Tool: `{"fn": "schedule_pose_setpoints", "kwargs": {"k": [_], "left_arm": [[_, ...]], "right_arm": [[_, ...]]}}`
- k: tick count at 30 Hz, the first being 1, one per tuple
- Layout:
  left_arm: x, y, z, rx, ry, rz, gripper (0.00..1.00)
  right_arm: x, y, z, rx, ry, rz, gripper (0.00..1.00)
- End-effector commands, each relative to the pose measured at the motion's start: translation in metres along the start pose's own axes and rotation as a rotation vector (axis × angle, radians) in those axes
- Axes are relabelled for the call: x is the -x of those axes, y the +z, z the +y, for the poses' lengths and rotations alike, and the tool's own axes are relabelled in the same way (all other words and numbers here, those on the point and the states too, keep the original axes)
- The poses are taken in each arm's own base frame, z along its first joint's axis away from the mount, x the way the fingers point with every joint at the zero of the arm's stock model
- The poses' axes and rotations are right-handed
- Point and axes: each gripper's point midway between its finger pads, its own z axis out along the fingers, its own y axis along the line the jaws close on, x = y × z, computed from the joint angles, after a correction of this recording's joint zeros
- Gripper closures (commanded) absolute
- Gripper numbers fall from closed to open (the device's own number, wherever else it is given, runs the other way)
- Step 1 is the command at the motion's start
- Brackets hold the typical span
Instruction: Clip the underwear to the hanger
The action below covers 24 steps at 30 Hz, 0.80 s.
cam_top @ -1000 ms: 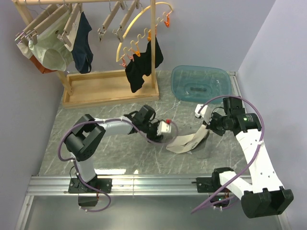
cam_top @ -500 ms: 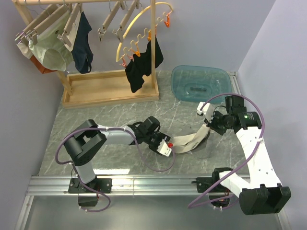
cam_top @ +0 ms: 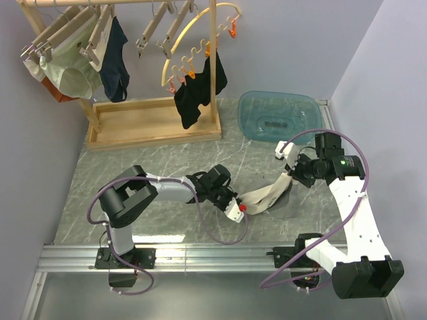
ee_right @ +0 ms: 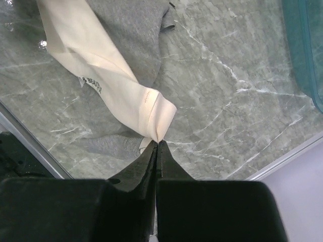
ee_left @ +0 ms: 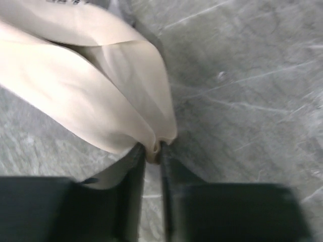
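The pale beige underwear (cam_top: 263,198) stretches just above the table between my two grippers. My left gripper (cam_top: 243,207) is shut on a fold at its left end, as the left wrist view shows: the gripper (ee_left: 153,151) pinches the underwear (ee_left: 91,101). My right gripper (cam_top: 289,179) is shut on its right end; in the right wrist view the gripper (ee_right: 157,143) pinches a corner of the underwear (ee_right: 101,70). Two empty light wooden clip hangers (cam_top: 152,30) hang on the rack at the back, far from both grippers.
A wooden rack (cam_top: 153,123) stands at the back left with pale green briefs (cam_top: 70,70), navy briefs (cam_top: 117,60), and a yellow curved hanger (cam_top: 193,30) holding a black garment (cam_top: 197,93). A teal basin (cam_top: 279,115) sits at the back right.
My left gripper has moved toward the near edge and to the right, with the underwear's left end in its jaws. The underwear has hardly changed shape between the grippers. The right gripper has barely moved.
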Motion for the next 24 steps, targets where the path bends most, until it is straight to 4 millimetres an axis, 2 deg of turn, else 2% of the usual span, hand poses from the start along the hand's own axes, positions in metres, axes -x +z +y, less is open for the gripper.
{"fn": "schedule_pose_setpoints", "kwargs": {"k": [1,2,5,8,9,10,11,12,13,16,18,20,22,24], "left_arm": [[0.017,0.002,0.013,0.020,0.019,-0.039,0.85],[0.017,0.000,0.015,0.026,0.002,-0.035,0.94],[0.018,-0.023,0.029,0.067,-0.150,-0.045,0.99],[0.013,-0.065,0.053,0.125,-0.403,-0.053,1.00],[0.008,-0.089,0.067,0.175,-0.522,-0.075,1.00],[0.010,-0.107,0.084,0.212,-0.562,-0.089,1.00],[0.009,-0.121,0.089,0.225,-0.622,-0.093,0.99],[0.004,-0.144,0.099,0.268,-0.706,-0.112,0.99],[0.009,-0.161,0.113,0.300,-0.721,-0.133,0.99],[0.015,-0.199,0.128,0.370,-0.814,-0.172,1.00],[0.018,-0.219,0.136,0.422,-0.870,-0.189,1.00],[0.018,-0.230,0.139,0.454,-0.919,-0.194,1.00],[0.018,-0.245,0.138,0.493,-0.979,-0.191,1.00],[0.027,-0.257,0.128,0.507,-0.993,-0.192,1.00]], "right_arm": [[0.008,-0.001,-0.007,-0.027,-0.007,-0.040,1.00],[0.005,-0.004,-0.011,-0.044,0.015,-0.038,1.00],[0.007,-0.009,-0.018,-0.064,0.042,-0.051,1.00],[0.010,-0.016,-0.030,-0.101,0.078,-0.085,1.00],[0.012,-0.018,-0.033,-0.112,0.089,-0.096,1.00],[0.016,-0.019,-0.036,-0.119,0.108,-0.118,1.00],[0.019,-0.022,-0.046,-0.146,0.121,-0.140,1.00],[0.024,-0.024,-0.050,-0.153,0.130,-0.160,1.00],[0.028,-0.025,-0.053,-0.157,0.162,-0.179,1.00],[0.051,-0.029,-0.067,-0.155,0.198,-0.271,1.00],[0.069,-0.030,-0.075,-0.143,0.202,-0.339,1.00],[0.082,-0.033,-0.081,-0.127,0.230,-0.391,1.00],[0.086,-0.033,-0.082,-0.103,0.239,-0.401,1.00],[0.089,-0.036,-0.072,-0.063,0.231,-0.412,1.00]]}}
